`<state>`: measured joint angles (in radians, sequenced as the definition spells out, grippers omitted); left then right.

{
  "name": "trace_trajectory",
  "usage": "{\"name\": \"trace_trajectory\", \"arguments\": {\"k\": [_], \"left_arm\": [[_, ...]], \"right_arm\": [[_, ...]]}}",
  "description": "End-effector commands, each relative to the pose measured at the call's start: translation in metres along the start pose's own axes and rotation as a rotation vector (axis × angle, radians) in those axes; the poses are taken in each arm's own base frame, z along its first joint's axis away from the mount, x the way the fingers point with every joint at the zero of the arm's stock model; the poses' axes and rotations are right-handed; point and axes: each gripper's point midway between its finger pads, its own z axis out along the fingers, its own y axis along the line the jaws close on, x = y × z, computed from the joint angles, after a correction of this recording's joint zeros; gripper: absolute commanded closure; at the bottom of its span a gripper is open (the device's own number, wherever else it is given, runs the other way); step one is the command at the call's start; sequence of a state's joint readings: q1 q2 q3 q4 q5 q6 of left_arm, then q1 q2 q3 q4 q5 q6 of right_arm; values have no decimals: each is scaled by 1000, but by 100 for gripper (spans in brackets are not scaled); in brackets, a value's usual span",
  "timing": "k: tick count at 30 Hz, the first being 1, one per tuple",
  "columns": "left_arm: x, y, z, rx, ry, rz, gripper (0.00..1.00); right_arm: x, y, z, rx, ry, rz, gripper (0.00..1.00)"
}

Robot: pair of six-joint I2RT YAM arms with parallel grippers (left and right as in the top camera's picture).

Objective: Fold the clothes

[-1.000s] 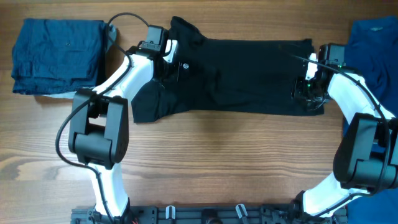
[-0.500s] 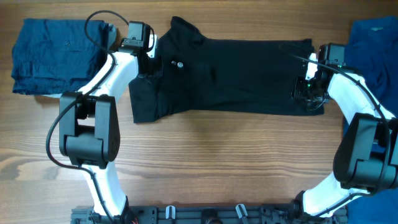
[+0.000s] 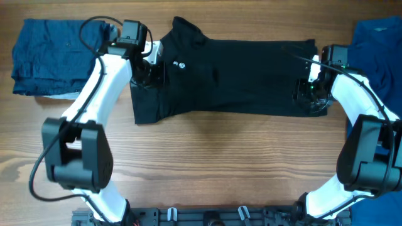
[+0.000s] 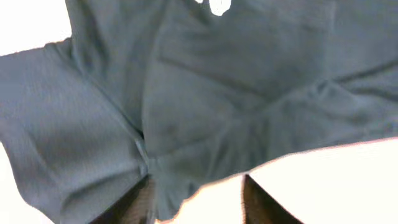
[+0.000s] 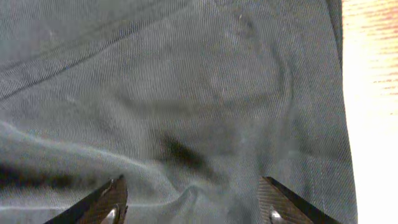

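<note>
the black shirt (image 3: 239,75) lies spread flat near the far edge of the bench (image 3: 213,163), collar toward the left edge, hem toward the right, its white logo (image 3: 179,64) facing up. the left claw (image 4: 196,200) sits over the sleeve and shoulder at the shirt's left end, fingers set wide with the cloth's edge running between them and nothing pinched. the right claw (image 5: 193,205) sits low over the hem end, open wider and gripping nothing. this looks like lining up for a fold. next, each claw would need to drop, close on cloth, then lift and carry it across together so nothing bunches.
</note>
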<state>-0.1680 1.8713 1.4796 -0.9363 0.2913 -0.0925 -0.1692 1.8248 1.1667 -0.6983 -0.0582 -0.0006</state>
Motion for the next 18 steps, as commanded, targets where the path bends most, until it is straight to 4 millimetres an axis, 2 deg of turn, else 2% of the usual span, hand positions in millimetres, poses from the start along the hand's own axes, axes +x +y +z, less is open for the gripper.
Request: {"name": "trace_trajectory", "arguments": {"k": [1, 5, 9, 10, 13, 14, 15, 18], "left_arm": [[23, -1, 15, 6, 94, -12, 46], [27, 20, 46, -68, 122, -45, 45], [27, 25, 62, -73, 140, -50, 48], [27, 27, 64, -86, 138, -49, 51], [27, 32, 63, -110, 136, -48, 85], [28, 33, 63, -115, 139, -49, 91], [30, 34, 63, -120, 147, -51, 96], [36, 41, 61, -164, 169, -55, 96]], "right_arm": [[-8, -1, -13, 6, -36, 11, 32], [-8, -1, -13, 6, -36, 11, 31], [-8, -1, -13, 6, -35, 12, 31], [-9, -1, -13, 6, -39, 11, 31], [-9, 5, -16, -31, -32, 3, 28], [-9, 4, -18, -21, -28, 4, 28], [-11, -3, -20, 7, -31, 12, 27], [-15, -24, -22, 34, -49, 68, 22]]}}
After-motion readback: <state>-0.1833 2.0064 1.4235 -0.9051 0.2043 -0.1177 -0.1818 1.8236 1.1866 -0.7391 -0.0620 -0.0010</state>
